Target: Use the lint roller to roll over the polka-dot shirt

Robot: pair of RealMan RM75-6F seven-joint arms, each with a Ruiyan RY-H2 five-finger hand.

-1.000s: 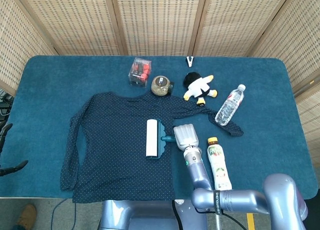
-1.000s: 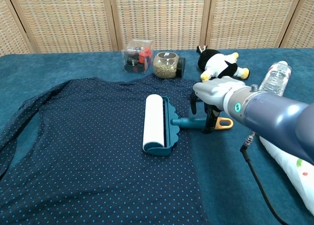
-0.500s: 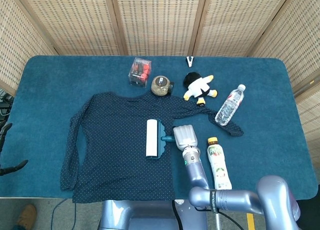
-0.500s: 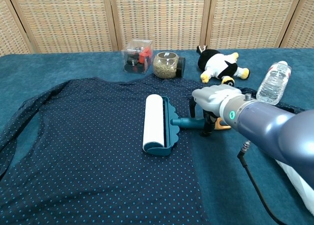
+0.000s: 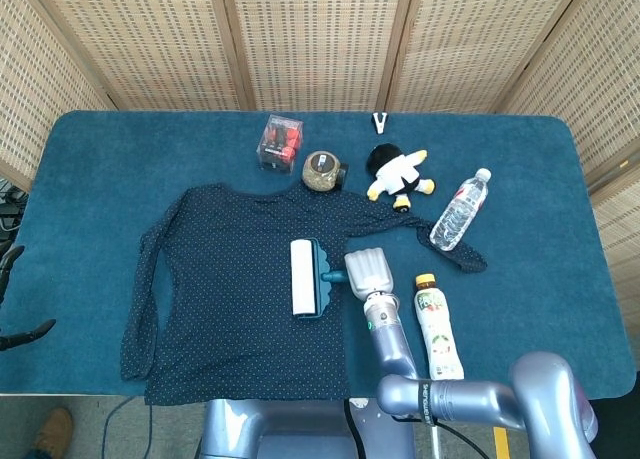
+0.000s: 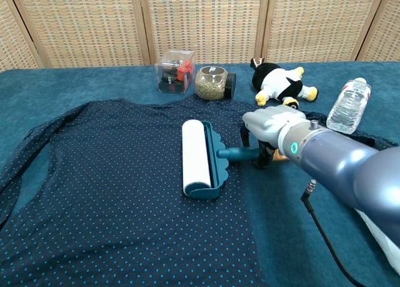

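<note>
The dark blue polka-dot shirt (image 5: pixel 225 299) (image 6: pixel 106 193) lies spread flat across the middle of the table. On its right part rests the lint roller (image 5: pixel 303 277) (image 6: pixel 196 156), a white roll in a teal guard with a teal handle (image 6: pixel 236 153) pointing right. My right hand (image 5: pixel 368 273) (image 6: pixel 269 127) grips that handle, fingers curled down around it at the shirt's right edge. Dark fingers of my left hand (image 5: pixel 12 299) show at the far left edge of the head view, off the table, spread and holding nothing.
Behind the shirt stand a clear box with red contents (image 5: pixel 280 142), a jar of grains (image 5: pixel 322 171) and a black-and-white plush toy (image 5: pixel 400 175). A water bottle (image 5: pixel 460 209) lies on the right sleeve. A drink bottle (image 5: pixel 437 324) lies beside my right forearm.
My right hand has kept the lint roller at about the same place on the shirt. The left hand has not moved.
</note>
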